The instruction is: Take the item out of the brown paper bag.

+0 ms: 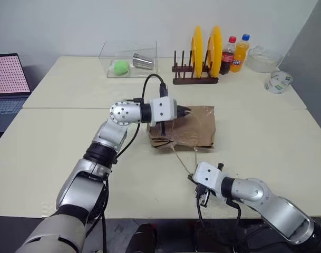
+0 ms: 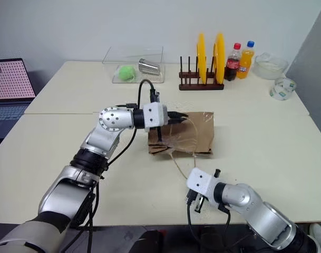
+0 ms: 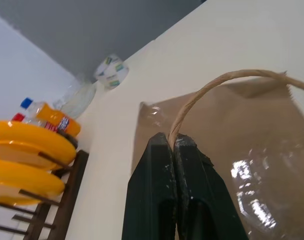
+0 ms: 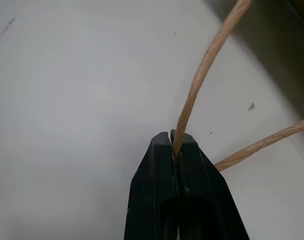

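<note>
Left eye view: the brown paper bag (image 1: 185,128) lies mid-table; left gripper (image 1: 185,111) pinches its far handle (image 3: 201,92), right gripper (image 1: 194,179) clamps the near handle (image 4: 204,65), each wrist view confirming.

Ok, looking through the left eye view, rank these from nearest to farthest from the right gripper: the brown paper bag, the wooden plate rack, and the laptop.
From the right gripper, shut on a tan handle:
1. Brown paper bag, just ahead of it at mid-table.
2. Wooden plate rack, farther back, holding the yellow plates.
3. Laptop, far off at the left edge.
</note>
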### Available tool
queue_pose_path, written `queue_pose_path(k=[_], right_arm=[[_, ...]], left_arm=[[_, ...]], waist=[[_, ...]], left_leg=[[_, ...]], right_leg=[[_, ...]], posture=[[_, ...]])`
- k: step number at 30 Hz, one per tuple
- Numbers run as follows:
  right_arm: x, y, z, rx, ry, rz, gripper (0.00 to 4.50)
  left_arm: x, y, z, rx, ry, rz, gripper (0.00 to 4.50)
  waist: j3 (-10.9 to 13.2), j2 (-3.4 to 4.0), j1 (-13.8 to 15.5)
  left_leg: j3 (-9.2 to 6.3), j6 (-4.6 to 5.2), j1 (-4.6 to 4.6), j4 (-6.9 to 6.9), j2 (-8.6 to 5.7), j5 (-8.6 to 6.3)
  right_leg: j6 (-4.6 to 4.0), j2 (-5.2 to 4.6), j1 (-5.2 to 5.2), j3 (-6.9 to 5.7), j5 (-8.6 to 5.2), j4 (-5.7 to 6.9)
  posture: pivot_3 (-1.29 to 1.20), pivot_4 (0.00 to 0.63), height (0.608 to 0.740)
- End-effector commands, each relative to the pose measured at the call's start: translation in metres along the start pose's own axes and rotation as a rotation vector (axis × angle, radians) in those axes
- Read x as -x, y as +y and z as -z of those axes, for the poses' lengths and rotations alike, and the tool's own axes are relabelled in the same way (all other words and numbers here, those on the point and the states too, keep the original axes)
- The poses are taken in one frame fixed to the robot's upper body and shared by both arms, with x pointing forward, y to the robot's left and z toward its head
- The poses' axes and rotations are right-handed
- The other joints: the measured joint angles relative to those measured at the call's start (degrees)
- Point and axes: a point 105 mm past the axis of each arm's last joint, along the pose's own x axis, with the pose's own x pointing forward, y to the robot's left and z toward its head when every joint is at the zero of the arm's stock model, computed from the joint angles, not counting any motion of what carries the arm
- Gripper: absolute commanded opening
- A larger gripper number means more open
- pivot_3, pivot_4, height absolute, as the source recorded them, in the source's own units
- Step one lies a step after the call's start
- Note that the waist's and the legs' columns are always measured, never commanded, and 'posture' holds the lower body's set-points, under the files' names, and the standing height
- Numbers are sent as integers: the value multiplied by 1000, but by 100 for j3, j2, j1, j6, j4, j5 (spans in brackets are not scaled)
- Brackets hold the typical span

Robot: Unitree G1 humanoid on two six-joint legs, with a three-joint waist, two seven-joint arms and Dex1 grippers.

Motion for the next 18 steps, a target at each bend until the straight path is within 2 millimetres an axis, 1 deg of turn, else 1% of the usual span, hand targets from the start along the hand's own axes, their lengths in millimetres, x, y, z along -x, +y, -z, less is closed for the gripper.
queue_pose_path(k=[1,7,12,13,15,18], right_arm=[[-7,13,14,7,57,-50,11],[-9,21,23,26,89,-77,11],[-8,28,28,42,109,-105,11],[-8,29,28,43,109,-107,11],[-8,29,28,49,106,-108,11],[-8,28,27,56,102,-101,11]], left_arm=[[7,35,-9,-38,-6,-116,0],[11,55,-6,-8,8,-178,0],[14,75,-9,30,2,-240,0],[14,77,-10,33,1,-245,0],[16,88,-13,37,-4,-278,0],[18,99,-18,35,-14,-314,0]], waist=[[-1,-1,-1],[-2,-2,-3],[-3,-5,-3],[-3,-5,-2],[-2,-7,-2],[-2,-17,-4]], left_leg=[[0,0,0,0,0,0],[-1,0,1,1,0,0],[-1,-1,0,1,-1,0],[0,-1,0,1,-1,0],[-1,-1,0,2,-1,0],[-1,-1,-1,1,-1,0]], right_leg=[[0,0,0,0,0,0],[0,0,1,-1,0,1],[0,0,1,-1,0,1],[0,0,1,0,0,1],[0,0,1,-1,0,0],[0,0,-1,-1,0,0]], posture=[[0,150,740],[0,150,740],[0,150,740],[0,150,740],[0,150,740],[0,150,740]])
